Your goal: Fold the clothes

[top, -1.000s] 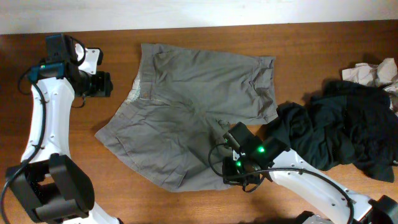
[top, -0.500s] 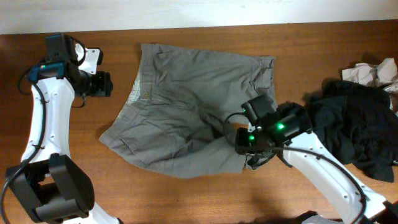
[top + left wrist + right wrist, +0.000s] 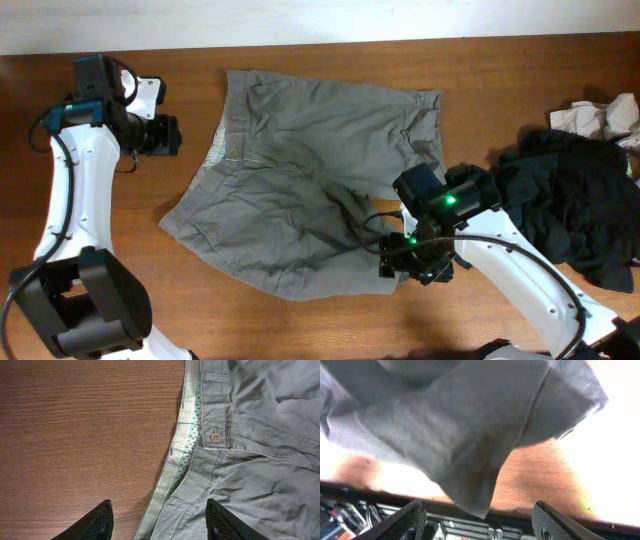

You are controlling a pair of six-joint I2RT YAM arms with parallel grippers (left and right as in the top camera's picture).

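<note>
Both gripping nothing, fingers apart, left gripper [image 3: 157, 512] by the waistband [image 3: 192, 435], right gripper [image 3: 415, 262] at the leg hem [image 3: 330, 290] of the soft, light, floppy grey-olive cotton shorts [image 3: 310, 180] lying spread on the brown wooden table [image 3: 500, 80], likely folding best pinched at corners.

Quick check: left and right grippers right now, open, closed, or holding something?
Left gripper: open, empty, above the waistband edge of the shorts.
Right gripper: open; shorts fabric hangs between its fingers, not clamped.
</note>
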